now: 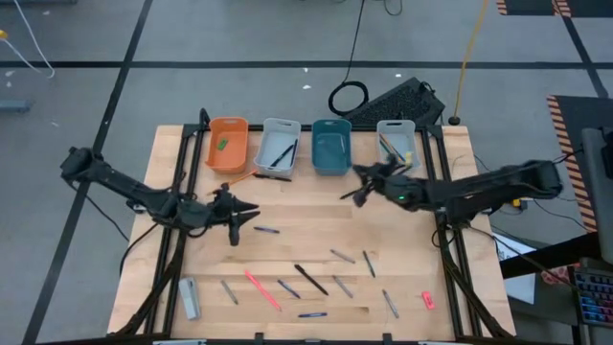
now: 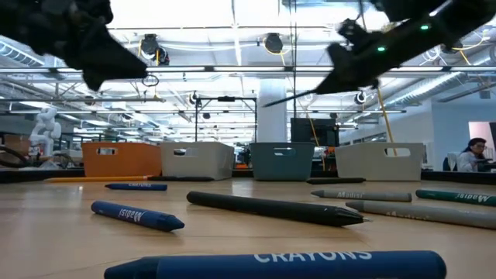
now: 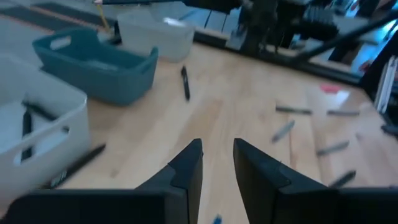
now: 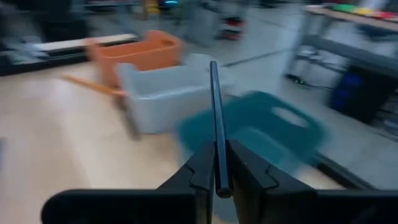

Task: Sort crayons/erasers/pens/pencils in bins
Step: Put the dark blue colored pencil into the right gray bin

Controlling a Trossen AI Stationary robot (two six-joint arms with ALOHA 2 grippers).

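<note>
Four bins stand in a row at the table's far edge: orange (image 1: 228, 144), grey-white (image 1: 279, 147), teal (image 1: 331, 146) and grey-white (image 1: 396, 144). A green eraser (image 1: 222, 144) lies in the orange bin. My right gripper (image 1: 367, 180) hangs in front of the teal bin (image 4: 273, 134), shut on a dark pencil (image 4: 214, 112). My left gripper (image 3: 217, 158) is open above the left middle of the table (image 1: 235, 216), with nothing between its fingers. Crayons and a pen lie scattered over the near half, with a pink-red eraser (image 1: 427, 300) at the near right. My right gripper pinches the dark pencil between its two fingers at the pencil's rear end (image 4: 217, 177). The pencil runs along the fingers and sticks out forward past their tips. The fingers come from the table's right. The pencil is lifted clear of the table, slanting slightly down (image 2: 291, 97).
An orange pencil (image 1: 235, 179) lies in front of the orange bin. Near the front lie a pink crayon (image 1: 261, 287), a black pen (image 1: 309, 279), blue crayons (image 2: 138, 215) and grey crayons (image 1: 342, 256). A grey flat object (image 1: 189, 297) sits at the near left.
</note>
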